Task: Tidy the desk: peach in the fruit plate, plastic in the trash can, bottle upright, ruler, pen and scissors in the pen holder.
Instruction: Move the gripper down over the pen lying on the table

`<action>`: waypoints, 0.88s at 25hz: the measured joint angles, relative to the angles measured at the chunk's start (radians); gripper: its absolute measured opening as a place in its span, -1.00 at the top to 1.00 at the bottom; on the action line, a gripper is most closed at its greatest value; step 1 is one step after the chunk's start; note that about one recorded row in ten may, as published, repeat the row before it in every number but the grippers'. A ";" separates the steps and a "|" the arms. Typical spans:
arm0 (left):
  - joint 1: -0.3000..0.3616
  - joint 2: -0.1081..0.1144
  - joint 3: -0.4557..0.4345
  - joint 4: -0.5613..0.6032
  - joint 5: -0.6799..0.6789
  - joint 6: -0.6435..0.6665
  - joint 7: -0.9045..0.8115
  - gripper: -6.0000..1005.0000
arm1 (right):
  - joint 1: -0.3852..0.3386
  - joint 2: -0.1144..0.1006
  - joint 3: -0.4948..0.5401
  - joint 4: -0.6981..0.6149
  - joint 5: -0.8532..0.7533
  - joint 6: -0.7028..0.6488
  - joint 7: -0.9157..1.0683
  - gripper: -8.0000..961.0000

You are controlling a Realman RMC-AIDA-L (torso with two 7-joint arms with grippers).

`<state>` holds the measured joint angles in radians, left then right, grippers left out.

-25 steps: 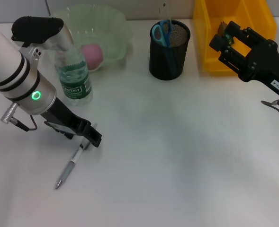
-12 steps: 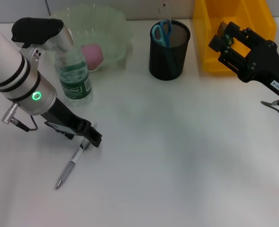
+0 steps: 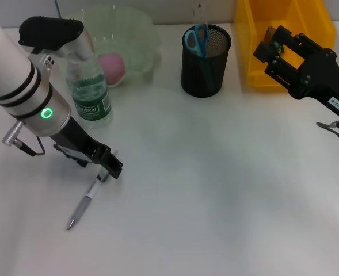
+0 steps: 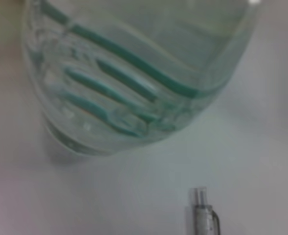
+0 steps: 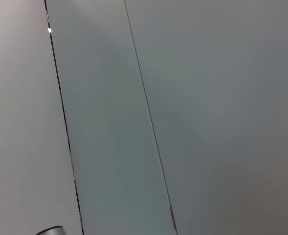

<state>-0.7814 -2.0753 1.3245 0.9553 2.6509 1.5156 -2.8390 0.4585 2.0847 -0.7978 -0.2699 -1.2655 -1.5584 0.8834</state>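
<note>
A silver pen (image 3: 88, 198) lies on the white desk, left of centre. My left gripper (image 3: 107, 165) is low over the pen's far end; that end also shows in the left wrist view (image 4: 202, 215). The clear bottle with a green label (image 3: 90, 95) stands upright just behind it and fills much of the left wrist view (image 4: 134, 73). A pink peach (image 3: 113, 65) lies in the pale green fruit plate (image 3: 140, 29). The black mesh pen holder (image 3: 205, 66) holds blue-handled scissors (image 3: 197, 39) and a clear ruler (image 3: 200, 11). My right gripper (image 3: 269, 47) hangs over the yellow bin (image 3: 307, 14). The bottle and bin are plastic.
The yellow bin stands at the back right, beside the pen holder. The bottle and plate crowd the back left, close to my left arm. The right wrist view shows only a grey wall.
My left arm has shifted slightly while its gripper stayed in place. The pen lies where it was. The right arm has not moved.
</note>
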 joint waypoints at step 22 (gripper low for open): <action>-0.055 -0.005 0.050 0.010 0.027 0.029 -0.038 -0.65 | 0.018 -0.002 0.001 0.000 0.001 0.029 -0.007 -0.29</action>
<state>-0.8367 -2.0805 1.3750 0.9655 2.6778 1.5443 -2.8774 0.4767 2.0831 -0.7964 -0.2700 -1.2648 -1.5292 0.8766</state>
